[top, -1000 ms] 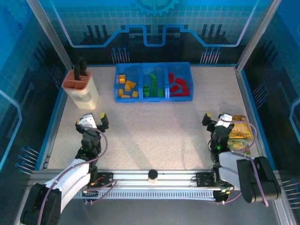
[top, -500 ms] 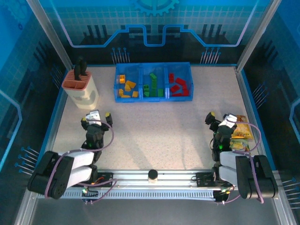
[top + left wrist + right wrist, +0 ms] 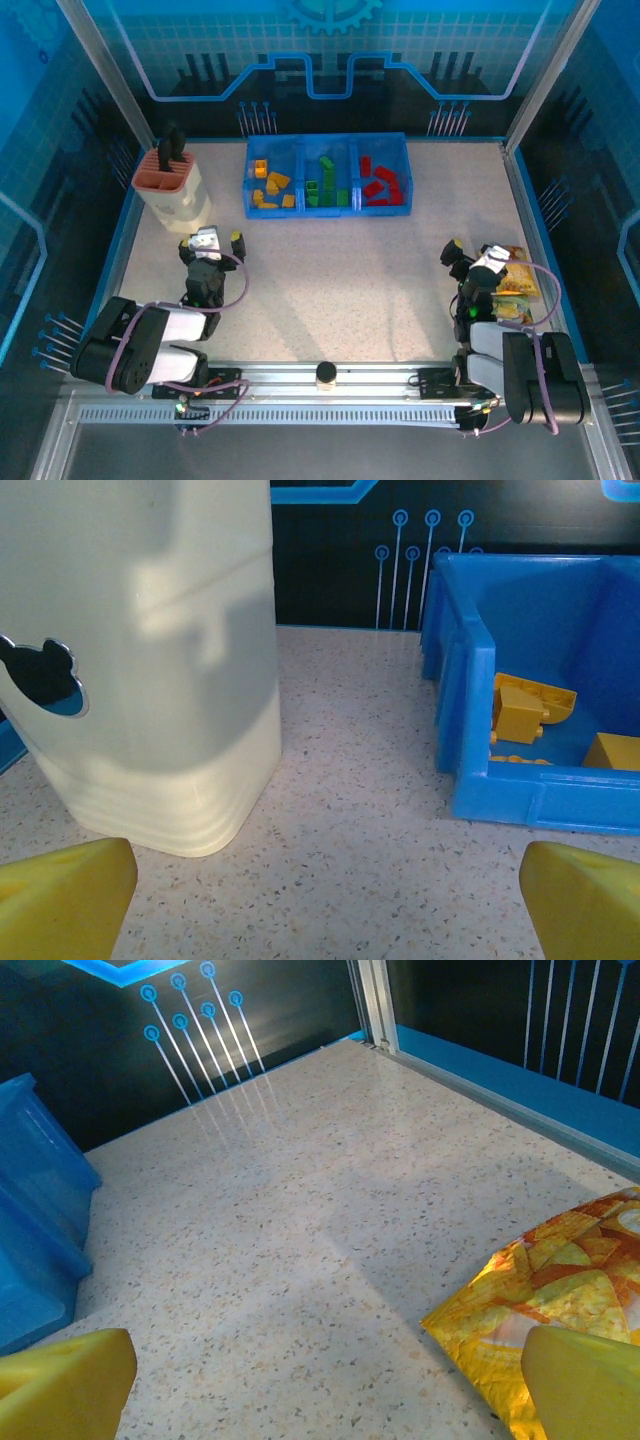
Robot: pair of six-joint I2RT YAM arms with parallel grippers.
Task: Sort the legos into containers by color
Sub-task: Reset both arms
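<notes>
L gripper [image 3: 212, 241]: spread wide, nothing gripped, only bare speckled table [image 3: 340, 290] between the yellow pads [image 3: 62, 895]. Low over L side of table, pointed toward far edge. Just ahead and to its L: beige holder [image 3: 185, 205], big and close in L wrist cam, w/ terracotta top [image 3: 165, 172] and dark items [image 3: 172, 140] standing in it. Ahead and to its R: containers [image 3: 330, 212], near-L corner of the L bin close in L wrist cam, clear of the pads, not touching. Inside that bin: yellow/orange legos [image 3: 270, 190], a few seen over the blue wall in L wrist cam, lying loose on the bin floor.

R gripper [image 3: 474, 256]: also wide, one pad at each lower corner of R wrist cam, table surface between, nothing held. On R side of table, toward near edge. Just to its R: snack packets [image 3: 515, 282], yellow-orange, flat on table, close beside the R-hand finger; touching or not, can't tell. Containers well apart from it, ahead and to L; a bit of blue wall at L edge of R wrist cam.

Containers at far centre of table, three bins side by side, L to R. L bin: yellow/orange legos. Mid bin: green legos [image 3: 325, 185]. R bin: red legos [image 3: 380, 183]. One colour per bin, per top cam. Both grippers short of the tray, L one nearer, R one farther off. Arms [image 3: 150, 345] folded low, close to near edge.
</notes>
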